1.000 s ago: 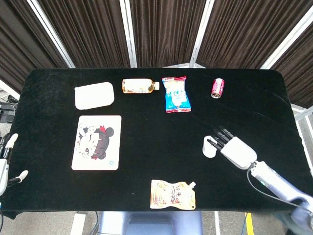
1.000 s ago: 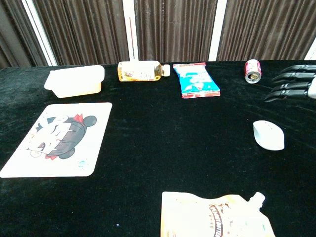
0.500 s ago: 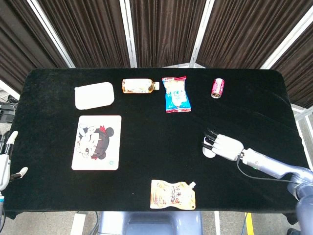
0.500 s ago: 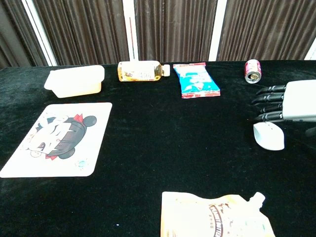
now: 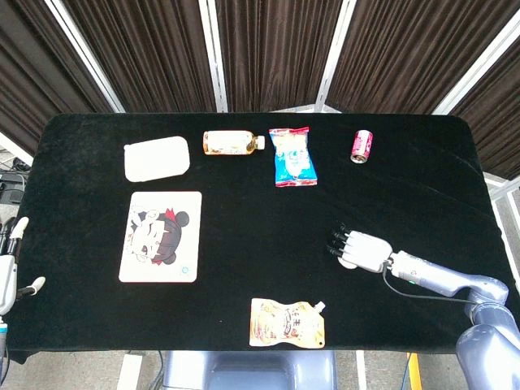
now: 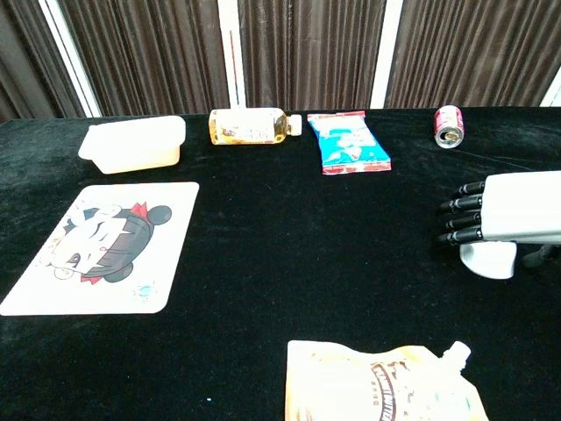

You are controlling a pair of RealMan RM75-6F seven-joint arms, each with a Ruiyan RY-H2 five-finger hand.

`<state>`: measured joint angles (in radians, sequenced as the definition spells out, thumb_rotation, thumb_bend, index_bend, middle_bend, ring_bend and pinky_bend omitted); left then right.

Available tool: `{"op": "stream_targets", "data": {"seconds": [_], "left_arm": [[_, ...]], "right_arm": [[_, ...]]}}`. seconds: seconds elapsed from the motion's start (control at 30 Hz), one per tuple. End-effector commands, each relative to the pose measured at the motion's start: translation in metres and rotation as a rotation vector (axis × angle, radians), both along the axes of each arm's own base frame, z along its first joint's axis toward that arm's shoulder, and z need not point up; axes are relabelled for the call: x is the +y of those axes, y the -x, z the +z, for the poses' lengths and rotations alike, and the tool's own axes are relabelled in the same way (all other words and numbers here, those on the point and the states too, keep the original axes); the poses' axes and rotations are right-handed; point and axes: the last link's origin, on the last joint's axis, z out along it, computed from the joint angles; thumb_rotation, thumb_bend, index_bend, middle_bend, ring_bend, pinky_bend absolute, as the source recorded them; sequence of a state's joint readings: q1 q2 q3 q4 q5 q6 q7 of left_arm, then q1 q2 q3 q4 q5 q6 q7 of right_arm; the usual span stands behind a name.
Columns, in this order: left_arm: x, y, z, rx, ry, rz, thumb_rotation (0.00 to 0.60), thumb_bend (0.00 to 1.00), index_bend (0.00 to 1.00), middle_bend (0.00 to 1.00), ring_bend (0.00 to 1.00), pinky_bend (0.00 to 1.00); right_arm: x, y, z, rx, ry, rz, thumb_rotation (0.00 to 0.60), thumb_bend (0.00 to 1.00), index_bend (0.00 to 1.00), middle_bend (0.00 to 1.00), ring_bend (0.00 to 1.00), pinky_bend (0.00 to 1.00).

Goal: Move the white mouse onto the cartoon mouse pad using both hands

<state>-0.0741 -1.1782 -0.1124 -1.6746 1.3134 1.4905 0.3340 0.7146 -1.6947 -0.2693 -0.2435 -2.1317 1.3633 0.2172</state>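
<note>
The white mouse (image 6: pixel 488 260) lies on the black table at the right, mostly covered by my right hand (image 6: pixel 504 217). That hand (image 5: pixel 357 249) lies flat over the mouse, its dark fingers stretched out toward the left and apart; I see no closed hold on it. In the head view the mouse is almost fully hidden under the hand. The cartoon mouse pad (image 5: pixel 160 236) lies flat at the left of the table, far from the mouse. My left hand (image 5: pixel 8 268) hangs off the table's left edge, fingers apart and holding nothing.
Along the back stand a white box (image 5: pixel 157 158), a tea bottle (image 5: pixel 231 143) on its side, a blue snack bag (image 5: pixel 293 157) and a red can (image 5: pixel 361 146). A printed pouch (image 5: pixel 288 322) lies at the front edge.
My right hand has come down and moved left from beside the mouse until it lies over it. The mouse has shifted slightly toward the front. The left hand has barely moved.
</note>
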Motion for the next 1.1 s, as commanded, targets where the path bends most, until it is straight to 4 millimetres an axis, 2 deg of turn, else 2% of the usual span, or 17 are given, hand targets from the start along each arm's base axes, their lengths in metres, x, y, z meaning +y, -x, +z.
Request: {"op": "stream_targets", "data": {"seconds": [0.03, 0.1, 0.2, 0.37, 0.5, 0.7, 0.87, 0.97, 1.1], "left_arm": [[0.0, 0.0, 0.0, -0.001, 0.0, 0.001, 0.6, 0.02, 0.0, 0.0, 0.0, 0.0], [0.0, 0.001, 0.0, 0.0, 0.001, 0.002, 0.6, 0.02, 0.0, 0.0, 0.0, 0.0], [0.0, 0.001, 0.0, -0.001, 0.004, 0.003, 0.6, 0.01, 0.0, 0.0, 0.0, 0.0], [-0.001, 0.0, 0.0, -0.008, 0.007, -0.001, 0.6, 0.02, 0.0, 0.0, 0.0, 0.0], [-0.003, -0.003, 0.004, -0.033, 0.008, -0.016, 0.6, 0.02, 0.0, 0.0, 0.0, 0.0], [-0.004, -0.005, 0.008, -0.063, 0.02, -0.023, 0.6, 0.02, 0.0, 0.0, 0.0, 0.0], [-0.005, -0.005, 0.011, -0.083, 0.025, -0.026, 0.6, 0.01, 0.0, 0.0, 0.0, 0.0], [-0.006, -0.003, 0.012, -0.096, 0.034, -0.023, 0.6, 0.02, 0.0, 0.0, 0.0, 0.0], [-0.005, 0.001, 0.014, -0.115, 0.046, -0.009, 0.6, 0.02, 0.0, 0.0, 0.0, 0.0]], "right_arm": [[0.002, -0.002, 0.0, -0.018, -0.009, 0.007, 0.6, 0.15, 0.24, 0.42, 0.29, 0.42], [0.003, -0.004, 0.0, -0.034, -0.015, 0.016, 0.6, 0.27, 0.31, 0.48, 0.36, 0.49], [0.003, -0.006, 0.001, -0.051, -0.02, 0.02, 0.6, 0.38, 0.38, 0.52, 0.4, 0.54], [0.001, -0.013, 0.006, -0.086, -0.013, 0.046, 0.6, 0.44, 0.39, 0.53, 0.41, 0.55], [-0.006, -0.045, 0.014, -0.181, -0.006, 0.163, 0.6, 0.45, 0.4, 0.54, 0.41, 0.55], [-0.013, -0.092, 0.002, -0.23, -0.046, 0.291, 0.6, 0.45, 0.4, 0.54, 0.41, 0.55], [-0.016, -0.14, -0.025, -0.22, -0.094, 0.376, 0.6, 0.45, 0.4, 0.54, 0.41, 0.55], [-0.016, -0.173, -0.049, -0.194, -0.121, 0.404, 0.6, 0.45, 0.4, 0.54, 0.41, 0.55], [-0.012, -0.203, -0.074, -0.171, -0.151, 0.423, 0.6, 0.45, 0.4, 0.54, 0.41, 0.55]]}}
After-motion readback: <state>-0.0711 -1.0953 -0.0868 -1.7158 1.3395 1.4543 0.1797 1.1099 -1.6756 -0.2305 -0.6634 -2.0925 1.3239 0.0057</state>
